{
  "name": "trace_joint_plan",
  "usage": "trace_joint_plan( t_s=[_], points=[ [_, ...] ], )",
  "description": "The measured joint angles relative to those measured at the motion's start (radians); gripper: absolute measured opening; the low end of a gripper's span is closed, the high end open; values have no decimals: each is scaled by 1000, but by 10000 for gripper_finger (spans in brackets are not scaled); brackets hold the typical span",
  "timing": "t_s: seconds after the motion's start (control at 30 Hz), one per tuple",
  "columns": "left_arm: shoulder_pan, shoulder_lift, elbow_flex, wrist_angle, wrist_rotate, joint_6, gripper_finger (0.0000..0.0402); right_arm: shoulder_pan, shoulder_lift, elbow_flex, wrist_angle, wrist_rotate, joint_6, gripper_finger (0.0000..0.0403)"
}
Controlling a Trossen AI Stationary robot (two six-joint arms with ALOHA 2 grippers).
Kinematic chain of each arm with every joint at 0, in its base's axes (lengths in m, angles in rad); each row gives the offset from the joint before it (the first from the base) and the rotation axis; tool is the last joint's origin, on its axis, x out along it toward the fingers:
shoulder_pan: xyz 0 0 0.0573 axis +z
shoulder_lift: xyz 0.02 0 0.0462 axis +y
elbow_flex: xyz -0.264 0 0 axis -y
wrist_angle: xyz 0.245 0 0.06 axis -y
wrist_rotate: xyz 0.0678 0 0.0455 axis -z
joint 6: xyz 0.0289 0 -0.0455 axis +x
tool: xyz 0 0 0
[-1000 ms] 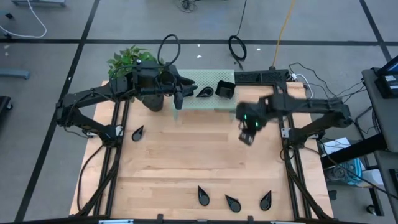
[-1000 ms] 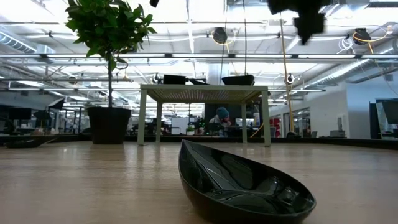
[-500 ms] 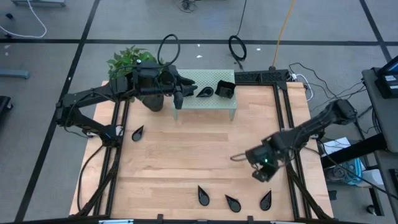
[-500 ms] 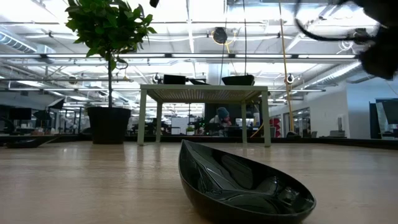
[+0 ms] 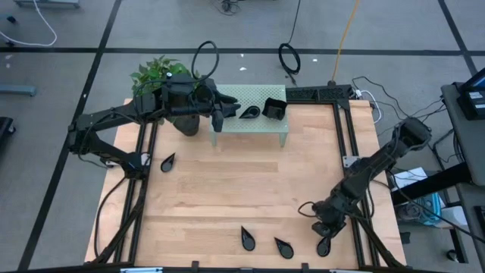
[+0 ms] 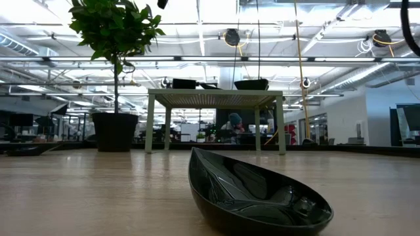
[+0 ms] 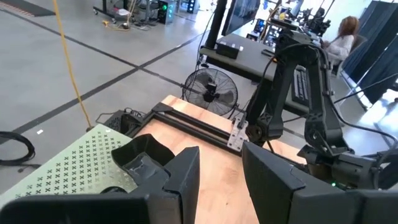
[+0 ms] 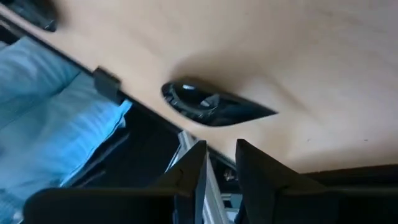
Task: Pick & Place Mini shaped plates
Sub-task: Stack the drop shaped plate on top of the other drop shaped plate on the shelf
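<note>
Right claw (image 5: 327,226) hovering parted, empty, over teardrop plate (image 5: 323,244) at counter's (image 5: 227,189) near-right edge | risk: nudging plate off.

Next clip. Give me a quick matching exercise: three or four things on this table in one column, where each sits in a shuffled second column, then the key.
Things:
1. potted green plant
2. glossy black wavy-edged square dish
3. lone black teardrop dish
4. right gripper

Places:
A. on the pale green perforated stand
B. far left corner of the wooden table
C. near edge, above the rightmost teardrop dish
D. left side, by the left arm's base

Pairs: 1-B, 2-A, 3-D, 4-C
</note>
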Motion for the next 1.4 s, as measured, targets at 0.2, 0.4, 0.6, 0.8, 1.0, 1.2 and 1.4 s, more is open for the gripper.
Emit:
trace_joint_plan(
  t_s=[0.2, 0.4, 0.6, 0.8, 1.0, 1.2, 1.4],
  points=[
    [0, 0, 0, 0, 0, 0, 124, 37, 0, -30, 0, 48, 95, 75],
    [0, 0, 0, 0, 0, 22, 124, 59, 0, -68, 10, 66, 175, 75],
    [0, 0, 0, 0, -2, 51, 124, 61, 0, -77, 37, 121, 175, 75],
    [0, 0, 0, 0, -2, 54, 124, 61, 1, -77, 46, 146, 149, 75],
    [0, 0, 0, 0, -2, 54, 124, 61, 14, -77, 51, 148, 81, 89],
    [0, 0, 0, 0, -2, 52, 124, 61, 27, -77, 67, 148, 18, 144],
    [0, 0, 0, 0, -2, 48, 124, 61, 27, -77, 67, 151, 23, 156]
  ],
)
